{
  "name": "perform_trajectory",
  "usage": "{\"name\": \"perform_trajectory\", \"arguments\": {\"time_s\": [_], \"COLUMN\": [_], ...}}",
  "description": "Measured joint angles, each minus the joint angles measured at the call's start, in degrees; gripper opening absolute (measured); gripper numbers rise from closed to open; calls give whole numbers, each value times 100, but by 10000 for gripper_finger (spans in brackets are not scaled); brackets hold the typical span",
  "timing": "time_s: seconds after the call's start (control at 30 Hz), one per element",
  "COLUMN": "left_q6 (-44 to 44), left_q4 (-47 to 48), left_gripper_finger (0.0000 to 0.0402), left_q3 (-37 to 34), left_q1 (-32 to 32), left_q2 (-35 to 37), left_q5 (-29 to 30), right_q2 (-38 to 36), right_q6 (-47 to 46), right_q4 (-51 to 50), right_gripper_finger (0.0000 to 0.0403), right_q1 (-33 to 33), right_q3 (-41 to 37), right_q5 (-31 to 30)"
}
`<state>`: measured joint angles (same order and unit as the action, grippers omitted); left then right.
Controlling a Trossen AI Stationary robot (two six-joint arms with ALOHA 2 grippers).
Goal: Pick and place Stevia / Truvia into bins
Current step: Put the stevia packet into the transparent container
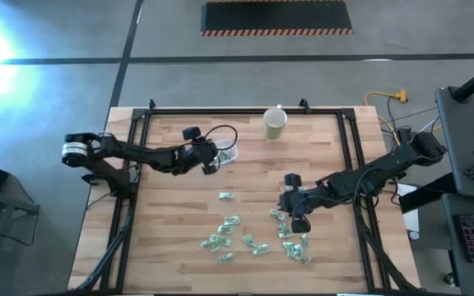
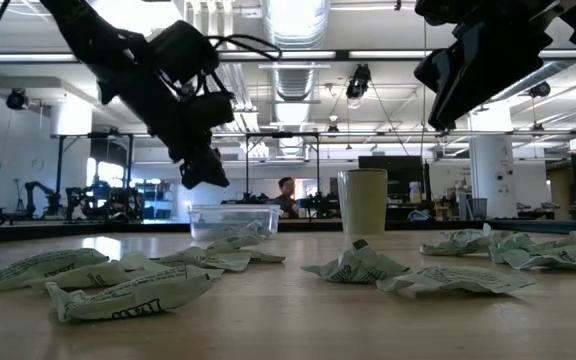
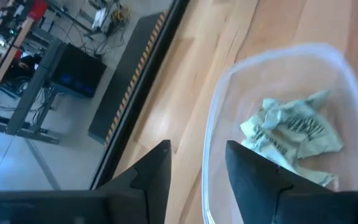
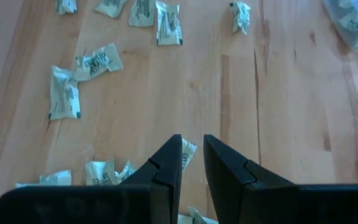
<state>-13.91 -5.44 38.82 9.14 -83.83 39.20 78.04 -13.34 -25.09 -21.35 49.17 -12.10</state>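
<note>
Print on sachets [image 1: 235, 233]: dark lettering on pale green/white paper, too small and crumpled to read in any view; no brand legible. Low view shows barcode-like marks on nearest sachet [image 2: 128, 292], lower left of frame, not readable either.

Containers: clear tub [image 1: 225, 153] sits upper centre of table [image 1: 171, 222] in high view, just beside left gripper [image 1: 210, 164]. Holds a few crumpled sachets [image 3: 291, 134], seen through rim in left wrist view, right half of frame. Beige cup [image 1: 274, 123] stands upright near table's top edge, centre-right of tub, well apart from it; contents not visible. In low view tub [image 2: 234, 220] centre-left, cup [image 2: 363, 201] just right of centre.

Left gripper hangs above tub's edge, upper-left of low view [image 2: 204, 172]; fingers [image 3: 253, 180] parted w/ a gap, nothing between them, one finger over the tub's rim, other outside it.

Right gripper [image 1: 297, 220] lower right-centre of high view, over right side of sachet scatter. Fingers [image 4: 166, 168] nearly together, narrow gap, poised over a sachet [image 4: 187, 153] at bottom centre of right wrist view; whether pinching it or empty: cannot tell.

Loose sachets spread across lower centre of table in high view, approx. two loose clusters, plus one lone sachet [image 1: 225, 196] higher up, btwn tub and pile.

Person [image 2: 287, 193] far behind table in low view, centre of frame.
</note>
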Motion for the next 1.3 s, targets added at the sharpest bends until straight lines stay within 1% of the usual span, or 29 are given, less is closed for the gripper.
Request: {"name": "perform_trajectory", "arguments": {"time_s": [0.13,0.2,0.23,0.3,0.37,0.43,0.53,0.73,0.9,0.97,1.17,1.3], "left_q6": [53,201,299,454,466,474,476,620,771,778,778,778], "left_q4": [45,155,233,406,572,628,615,841,1270,1293,1278,1285], "left_gripper_finger": [139,139,139,139,139,139,139,139,139,139,139,139], "left_q3": [-51,-87,-89,-96,-112,-135,-167,-171,-156,-156,-161,-161], "left_q1": [-224,-372,-453,-607,-764,-907,-1082,-1470,-1935,-2161,-2774,-3042], "left_q2": [315,495,587,753,907,1079,1299,1728,2197,2404,2917,3085], "left_q5": [14,3,8,11,7,7,4,-5,-455,-624,-671,-670], "right_q2": [0,0,0,2,2,2,2,2,3,30,315,665], "right_q6": [-52,-226,-357,-687,-1064,-1396,-1789,-2045,-2335,-2410,-2723,-2765], "right_q4": [5,8,-18,-211,-560,-899,-1121,-1081,-1079,-1077,-1069,-1016], "right_gripper_finger": [57,57,57,57,57,57,61,93,120,128,139,138], "right_q1": [1,2,3,-3,16,53,150,418,604,650,763,926], "right_q3": [-99,-156,-184,-195,-195,-202,-243,-421,-533,-556,-584,-587], "right_q5": [2,-10,-90,-447,-841,-1031,-1063,-1153,-1152,-1150,-1136,-864]}}
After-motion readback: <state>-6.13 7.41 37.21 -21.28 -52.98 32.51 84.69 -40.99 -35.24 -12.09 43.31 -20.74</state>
